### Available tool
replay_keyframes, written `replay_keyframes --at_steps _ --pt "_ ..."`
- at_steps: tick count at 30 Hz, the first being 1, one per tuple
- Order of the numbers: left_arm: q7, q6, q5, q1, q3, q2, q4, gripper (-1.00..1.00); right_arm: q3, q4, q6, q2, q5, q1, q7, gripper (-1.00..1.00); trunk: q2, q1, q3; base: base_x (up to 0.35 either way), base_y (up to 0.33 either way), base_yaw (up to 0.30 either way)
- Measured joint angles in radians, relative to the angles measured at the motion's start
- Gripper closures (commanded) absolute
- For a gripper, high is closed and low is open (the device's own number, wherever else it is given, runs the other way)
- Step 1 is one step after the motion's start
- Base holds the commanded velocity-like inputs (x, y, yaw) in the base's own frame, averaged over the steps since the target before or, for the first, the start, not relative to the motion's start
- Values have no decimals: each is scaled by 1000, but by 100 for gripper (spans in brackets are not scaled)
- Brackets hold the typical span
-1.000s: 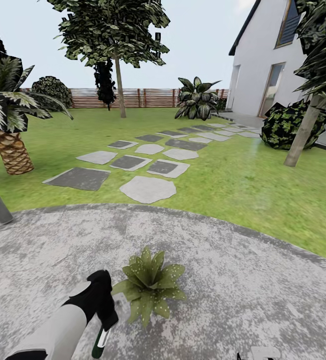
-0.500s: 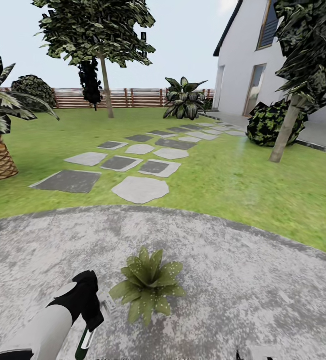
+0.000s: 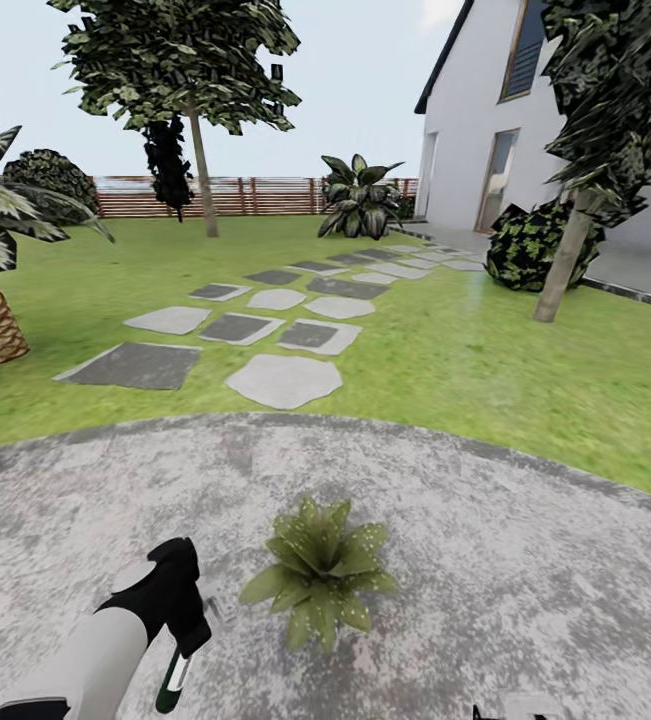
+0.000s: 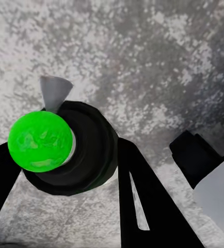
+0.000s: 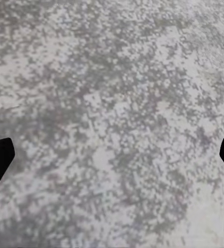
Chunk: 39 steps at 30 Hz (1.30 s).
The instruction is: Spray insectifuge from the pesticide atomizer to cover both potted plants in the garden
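Camera view panned; potted plant (image 3: 323, 573) now further right.

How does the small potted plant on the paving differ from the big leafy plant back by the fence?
The potted plant is low, light green, white-specked and stands on the grey paved area. The big leafy plant is taller, darker, unspeckled and stands on the lawn near the fence. Both have broad pointed leaves.

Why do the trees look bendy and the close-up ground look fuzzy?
In the head view the wide lens bows things near the edges, so the tree trunk and house lean, and the potted plant casts almost no shadow. In the right wrist view the paved ground is a blurry, blotchy render close up.
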<state>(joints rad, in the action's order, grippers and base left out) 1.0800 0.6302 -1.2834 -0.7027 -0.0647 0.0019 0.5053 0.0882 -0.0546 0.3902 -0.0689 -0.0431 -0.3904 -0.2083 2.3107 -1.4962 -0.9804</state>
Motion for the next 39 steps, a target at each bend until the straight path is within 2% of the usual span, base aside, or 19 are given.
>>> replay_keyframes --at_steps 9,15,17,20,22,24,29,39 --pt "9 1 -3 -14 9 -4 3 100 0 0 0 -2 0 0 0 -100 0 0 4 69 57 -209" --pt "68 -11 -12 -30 13 -3 3 100 0 3 0 -6 0 0 -1 -100 0 0 5 0 0 -13" --pt "85 -13 -14 -30 29 1 3 100 0 3 0 -6 0 0 -1 -100 0 0 5 0 0 0" --pt "136 -21 -17 -30 84 13 3 100 0 3 0 -6 0 0 -1 -100 0 0 5 0 0 0" --pt "144 -31 -17 -30 91 22 2 100 0 3 0 -6 0 0 -1 -100 0 0 5 0 0 0" --pt "149 -43 -16 -30 94 21 1 100 0 3 1 -6 0 0 -1 -100 0 0 5 0 0 0" --pt "156 -47 -15 -30 97 -1 0 100 -1 -1 1 -7 0 0 -1 -100 0 0 5 0 0 0" --pt "155 -41 -20 -22 98 -3 -2 100 -2 -3 0 -6 -1 0 0 -100 0 -1 8 -121 187 -187"
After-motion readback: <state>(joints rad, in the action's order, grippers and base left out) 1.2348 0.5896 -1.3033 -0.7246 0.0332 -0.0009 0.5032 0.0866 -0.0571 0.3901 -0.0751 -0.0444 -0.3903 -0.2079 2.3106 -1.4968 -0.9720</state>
